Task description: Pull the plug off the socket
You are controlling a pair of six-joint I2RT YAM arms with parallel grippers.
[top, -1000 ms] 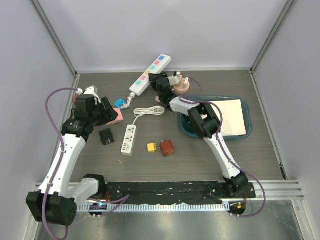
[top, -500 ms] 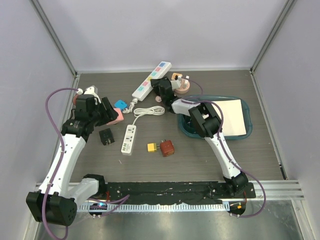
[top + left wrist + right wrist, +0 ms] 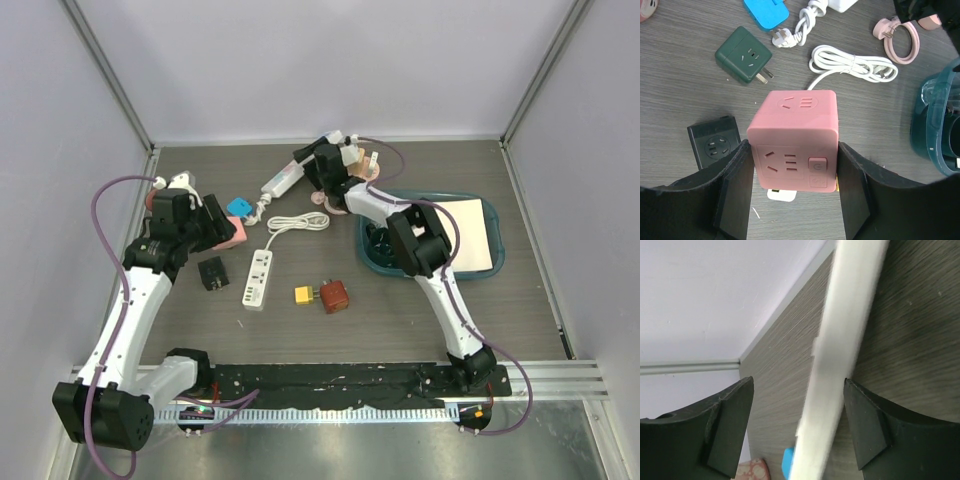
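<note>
My left gripper (image 3: pixel 794 150) is shut on a pink cube socket (image 3: pixel 797 137), its fingers pressed flat against two opposite sides, and holds it above the table at the left (image 3: pixel 232 232). The cube's faces that show carry empty outlets and a button; no plug shows seated in it. At the back my right gripper (image 3: pixel 326 155) stands open astride the long white power strip (image 3: pixel 284 176), which is tipped on its edge. In the right wrist view the strip (image 3: pixel 840 365) is blurred and lies close to the right finger, with a gap on the left side.
A dark green adapter (image 3: pixel 742 55), a black adapter (image 3: pixel 212 272), a blue adapter (image 3: pixel 240 208), a short white strip (image 3: pixel 258 280) with coiled cord (image 3: pixel 295 224), and yellow (image 3: pixel 303 295) and red-brown (image 3: pixel 334 296) adapters lie mid-table. A teal tray (image 3: pixel 490 265) sits right.
The right gripper has opened and shifted slightly. The long white strip has tipped from flat onto its edge. The left arm and pink cube have not moved.
</note>
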